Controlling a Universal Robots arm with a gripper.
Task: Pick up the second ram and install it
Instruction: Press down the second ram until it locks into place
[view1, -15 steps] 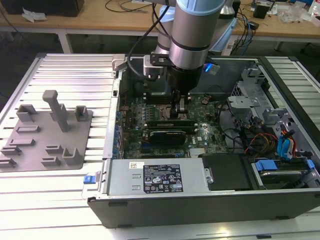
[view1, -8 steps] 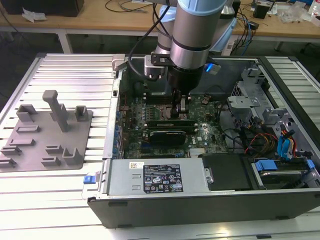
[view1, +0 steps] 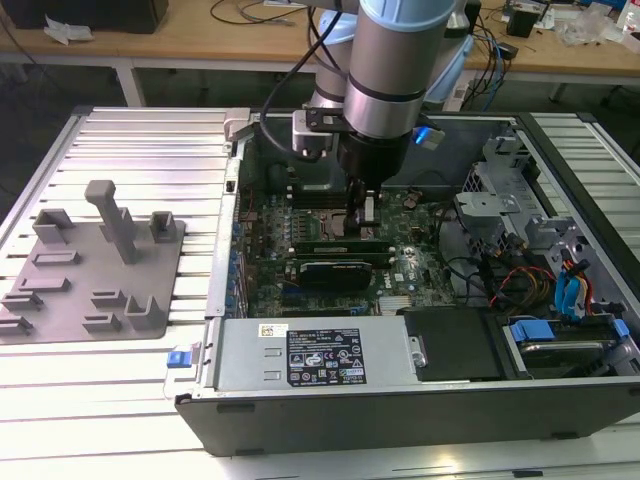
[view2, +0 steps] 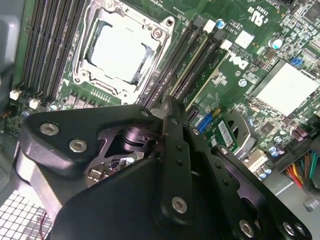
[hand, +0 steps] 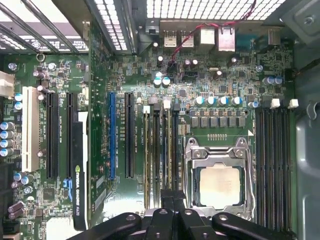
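Note:
The open computer case (view1: 210, 300) lies on the table with its motherboard (hand: 135, 85) facing up. My gripper (view1: 366, 212) is down inside it, next to the CPU socket (hand: 217, 186). In both wrist views its fingers (view2: 172, 150) are pressed together with no gap, and their tips (hand: 172, 202) sit over the memory slots beside the socket. A thin green ram (view2: 197, 62) stands in one of those slots, its end right under the fingertips. I cannot tell whether the tips touch it. In the exterior view long sticks (view1: 340, 244) stand seated in front of the gripper.
A wide black card (view1: 335, 270) stands in its slot just in front of the ram slots in the exterior view. The power supply (view1: 310, 355) fills the near side of the case, with a drive cage (view1: 500, 190) and cables (view1: 520, 280) on the exterior view's right. A grey fixture plate (view1: 95, 270) lies on the left.

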